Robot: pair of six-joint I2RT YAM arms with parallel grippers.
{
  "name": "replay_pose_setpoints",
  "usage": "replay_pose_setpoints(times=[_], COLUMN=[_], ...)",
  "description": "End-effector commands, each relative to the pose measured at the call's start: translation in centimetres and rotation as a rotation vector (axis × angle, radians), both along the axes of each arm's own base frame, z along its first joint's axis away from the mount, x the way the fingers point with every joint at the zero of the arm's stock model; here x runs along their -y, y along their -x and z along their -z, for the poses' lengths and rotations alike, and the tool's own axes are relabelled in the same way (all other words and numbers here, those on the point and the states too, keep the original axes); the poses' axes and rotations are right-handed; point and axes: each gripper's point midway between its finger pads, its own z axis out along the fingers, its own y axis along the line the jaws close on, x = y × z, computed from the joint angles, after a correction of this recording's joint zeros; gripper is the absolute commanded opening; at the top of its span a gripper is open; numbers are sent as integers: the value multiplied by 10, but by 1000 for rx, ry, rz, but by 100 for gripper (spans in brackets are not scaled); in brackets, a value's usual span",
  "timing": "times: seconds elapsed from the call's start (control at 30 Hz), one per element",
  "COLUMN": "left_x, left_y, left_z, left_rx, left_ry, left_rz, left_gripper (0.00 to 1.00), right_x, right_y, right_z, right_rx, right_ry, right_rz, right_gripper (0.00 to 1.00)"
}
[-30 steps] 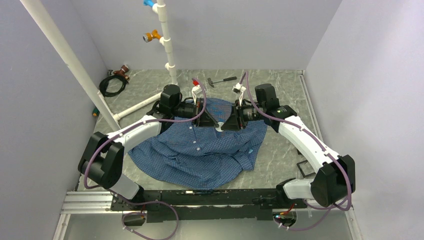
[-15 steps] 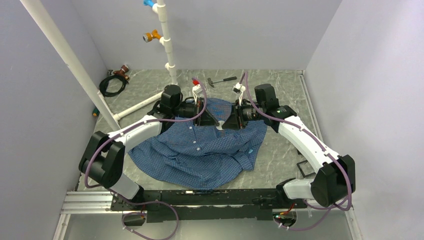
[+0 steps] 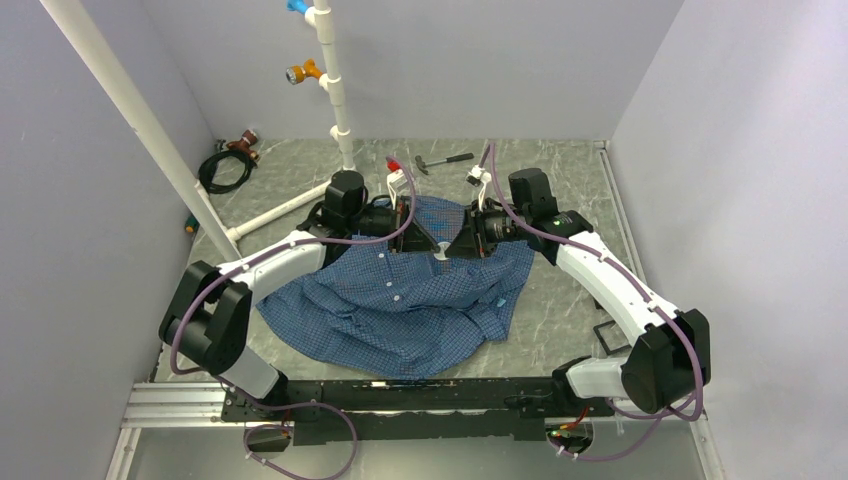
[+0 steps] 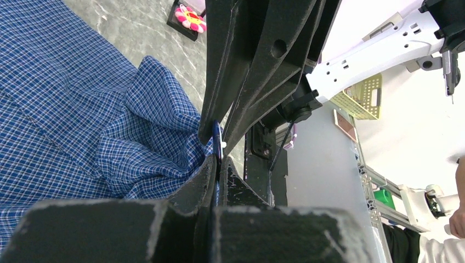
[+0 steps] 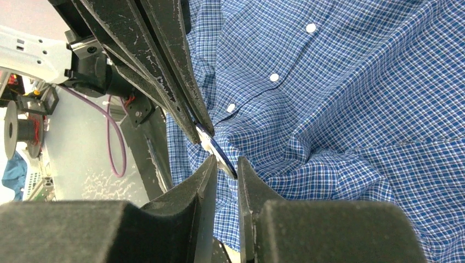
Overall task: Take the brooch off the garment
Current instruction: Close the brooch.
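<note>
The blue checked shirt [image 3: 400,300] lies crumpled on the table; it also shows in the left wrist view [image 4: 66,109] and the right wrist view [image 5: 356,82]. My left gripper [image 3: 432,249] and right gripper [image 3: 448,249] meet tip to tip over its upper part. The left is shut and the right is closing on a thin disc [image 5: 216,148], dark blue and white, seen edge-on [image 4: 217,134]. The left gripper [image 4: 218,160] pinches one end, the right gripper [image 5: 226,163] is still slightly open at the other. A small pink flower-like piece [image 4: 190,16] lies on a black square pad beyond the shirt, apart from both grippers.
The black square pad [image 3: 605,335] sits at the right by the right arm. A white pipe frame [image 3: 335,90] stands at the back left, with a black hose coil [image 3: 222,165] and a small hammer [image 3: 445,160] on the far table. Grey walls close three sides.
</note>
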Motion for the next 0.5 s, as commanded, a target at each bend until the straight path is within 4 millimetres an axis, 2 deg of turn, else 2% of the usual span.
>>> replay_pose_setpoints(times=[0.0,0.3,0.47], left_x=[6,8,5], left_y=[34,32,25], left_z=[-18,-16,-13], left_rx=[17,-11,-49], left_ry=[52,56,59], left_rz=[160,154,131], left_gripper=[0,0,0], right_x=[11,19,20], right_y=[-40,-48,-46], right_z=[-2,-5,-8], right_rx=[102,96,104], right_ry=[59,48,41], right_rz=[143,192,186], right_gripper=[18,14,13])
